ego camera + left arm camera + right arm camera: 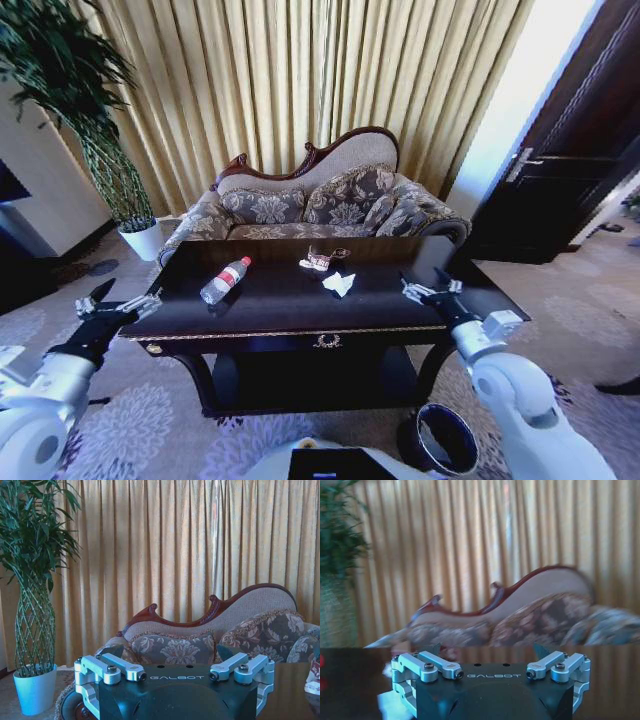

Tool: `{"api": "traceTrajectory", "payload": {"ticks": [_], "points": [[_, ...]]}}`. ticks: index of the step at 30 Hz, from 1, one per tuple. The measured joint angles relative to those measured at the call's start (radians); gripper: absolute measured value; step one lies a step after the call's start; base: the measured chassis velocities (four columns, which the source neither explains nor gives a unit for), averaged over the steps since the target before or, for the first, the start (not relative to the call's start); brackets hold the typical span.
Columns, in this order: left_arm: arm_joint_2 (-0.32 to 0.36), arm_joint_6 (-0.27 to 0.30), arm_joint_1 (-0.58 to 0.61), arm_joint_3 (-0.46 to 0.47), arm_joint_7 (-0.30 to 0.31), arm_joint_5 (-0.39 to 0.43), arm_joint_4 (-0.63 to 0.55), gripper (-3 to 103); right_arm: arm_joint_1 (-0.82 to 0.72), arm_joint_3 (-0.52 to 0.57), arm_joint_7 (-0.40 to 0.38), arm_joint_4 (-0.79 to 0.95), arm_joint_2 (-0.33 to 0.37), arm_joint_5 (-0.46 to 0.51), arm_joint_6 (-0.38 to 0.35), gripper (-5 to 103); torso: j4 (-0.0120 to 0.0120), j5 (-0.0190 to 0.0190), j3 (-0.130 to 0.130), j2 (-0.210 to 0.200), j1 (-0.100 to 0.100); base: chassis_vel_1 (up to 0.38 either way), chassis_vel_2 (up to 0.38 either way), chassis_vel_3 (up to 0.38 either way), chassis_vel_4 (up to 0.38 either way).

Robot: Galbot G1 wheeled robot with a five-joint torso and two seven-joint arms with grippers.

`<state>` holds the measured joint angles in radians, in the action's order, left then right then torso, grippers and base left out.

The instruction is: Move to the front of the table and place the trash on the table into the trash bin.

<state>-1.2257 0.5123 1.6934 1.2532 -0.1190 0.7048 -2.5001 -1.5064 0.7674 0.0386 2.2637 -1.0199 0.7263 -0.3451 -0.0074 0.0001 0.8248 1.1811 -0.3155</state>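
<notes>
One bottle (224, 280), one paper (339, 284), perhaps one wrapper (318, 261).

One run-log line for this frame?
base: at table front | left gripper: open, empty | right gripper: open, empty | bottle, paper, wrapper: on table | bin: floor

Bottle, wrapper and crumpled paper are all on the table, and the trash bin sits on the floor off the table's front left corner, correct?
Not quite: the trash bin is on the floor by the table's front right corner, near the right arm, as the head view shows. The bottle, wrapper and crumpled paper do lie on the table.
</notes>
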Motion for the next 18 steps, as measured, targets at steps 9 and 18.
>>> {"api": "traceTrajectory", "payload": {"ticks": [9,18], "points": [[-0.017,-0.004,0.003,-0.009,0.000,0.000,0.000,100,0.051,-0.076,-0.007,0.000,0.113,0.182,-0.076,100,-0.0001,-0.0001,0.000,0.000,0.000,0.000,0.000,0.000,0.000],[-0.029,-0.005,0.001,-0.016,0.002,0.000,0.000,100,0.154,-0.262,-0.018,-0.057,0.150,0.167,-0.096,100,0.0002,-0.0002,0.000,0.000,0.000,0.000,0.000,0.000,0.000]]}}
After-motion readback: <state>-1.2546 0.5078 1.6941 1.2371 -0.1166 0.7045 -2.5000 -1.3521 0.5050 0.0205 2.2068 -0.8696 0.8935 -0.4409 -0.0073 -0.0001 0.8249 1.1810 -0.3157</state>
